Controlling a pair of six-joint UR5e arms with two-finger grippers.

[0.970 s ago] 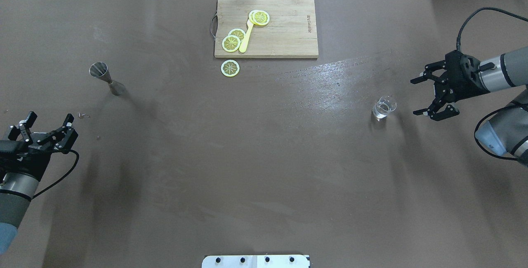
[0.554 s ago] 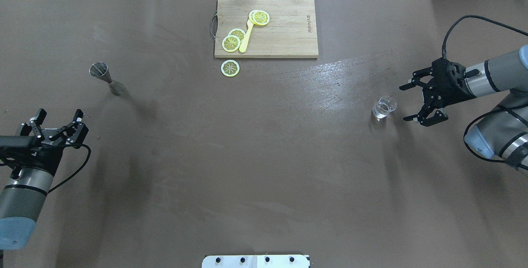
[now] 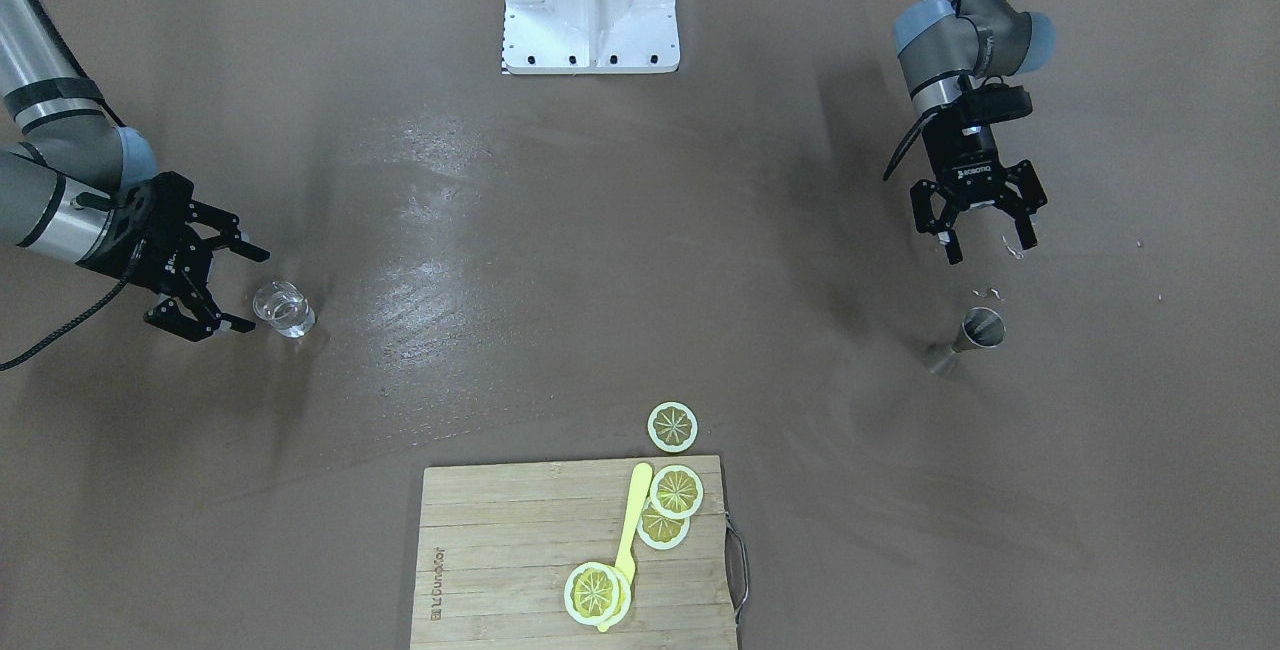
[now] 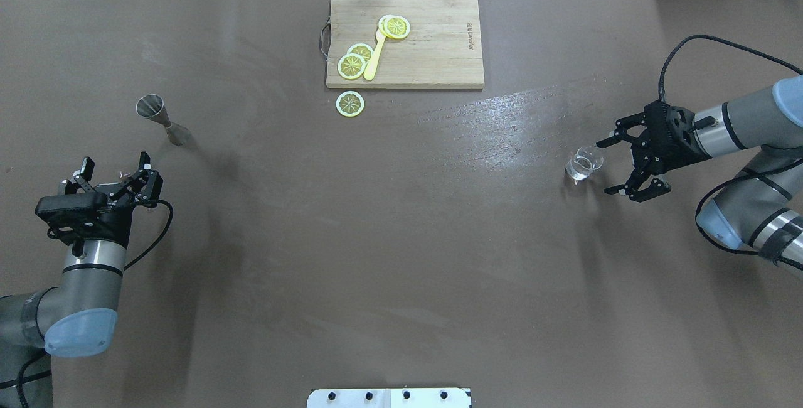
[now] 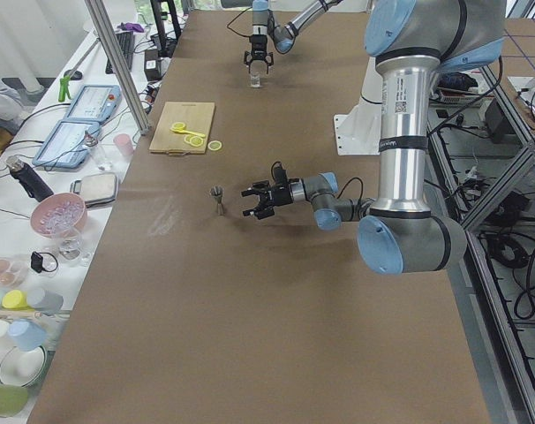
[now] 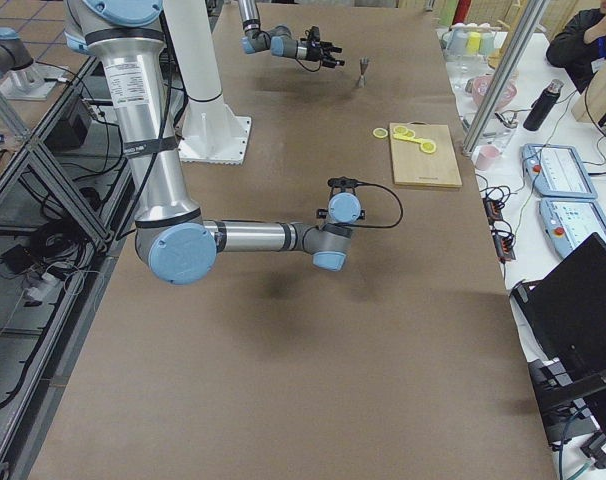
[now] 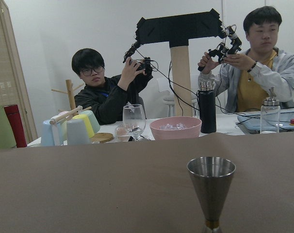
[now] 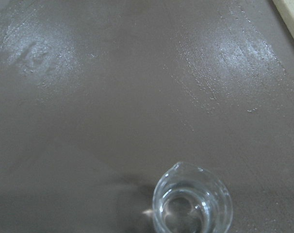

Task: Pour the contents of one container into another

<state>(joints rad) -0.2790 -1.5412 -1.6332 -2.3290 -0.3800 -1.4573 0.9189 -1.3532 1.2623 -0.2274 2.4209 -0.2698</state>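
Observation:
The clear glass tumbler (image 4: 584, 163) stands upright on the right side of the brown table, with a little clear liquid in it. It also shows low in the right wrist view (image 8: 191, 204). My right gripper (image 4: 606, 167) is open just to its right, the fingertips only just level with its near edge without touching it (image 3: 255, 292). The steel jigger (image 4: 160, 118) stands upright at the far left and fills the lower part of the left wrist view (image 7: 211, 189). My left gripper (image 4: 115, 162) is open, empty, and a short way in front of the jigger (image 3: 990, 250).
A wooden cutting board (image 4: 433, 41) at the back centre carries lemon slices (image 4: 351, 66) and a yellow utensil (image 4: 374, 56). One loose lemon slice (image 4: 349, 103) lies just in front of it. People sit beyond the table's far edge, behind cups and a pink bowl (image 7: 175, 127).
My right gripper moved left until its open fingers came beside the tumbler. My left gripper moved forward and right, closer to the jigger. Both containers stayed put.

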